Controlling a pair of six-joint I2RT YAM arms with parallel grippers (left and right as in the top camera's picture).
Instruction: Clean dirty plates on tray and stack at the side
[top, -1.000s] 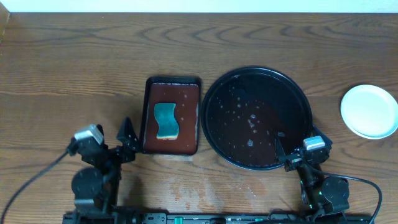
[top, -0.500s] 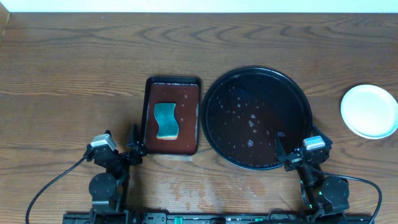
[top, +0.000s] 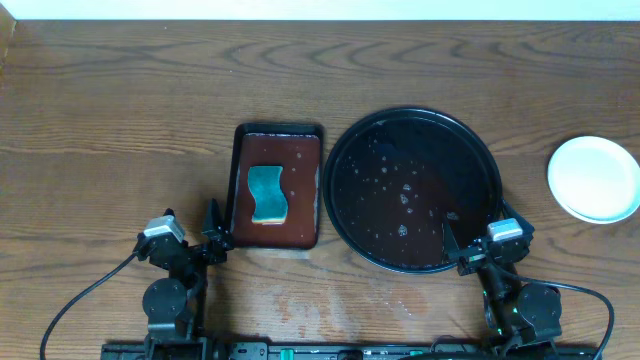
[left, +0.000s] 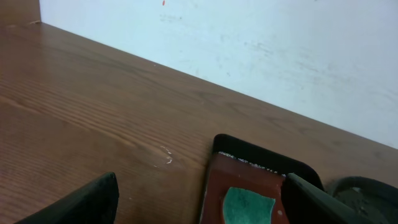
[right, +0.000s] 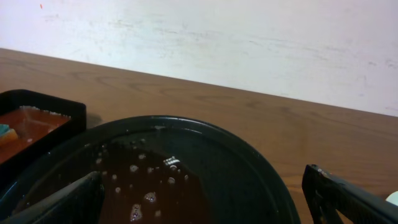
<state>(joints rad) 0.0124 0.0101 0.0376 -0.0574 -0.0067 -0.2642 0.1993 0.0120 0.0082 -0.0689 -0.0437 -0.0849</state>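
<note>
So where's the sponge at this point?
In the overhead view, the teal sponge lies inside the rectangular reddish-brown tray, near the table's centre, just left of the round black tray.

Soft, even light — small glints on the black tray (top: 470, 160) — near jaws out of focus

You have a rectangular reddish-brown tray (top: 300, 180) with a dark rim on the wooden surface (top: 120, 110). A teal, wavy-edged sponge (top: 266, 194) lies flat inside it, slightly left of centre. Pale smeared marks (top: 310, 300) show on the surface near the tray's front edge. A white wall (left: 280, 50) backs the surface.
</note>
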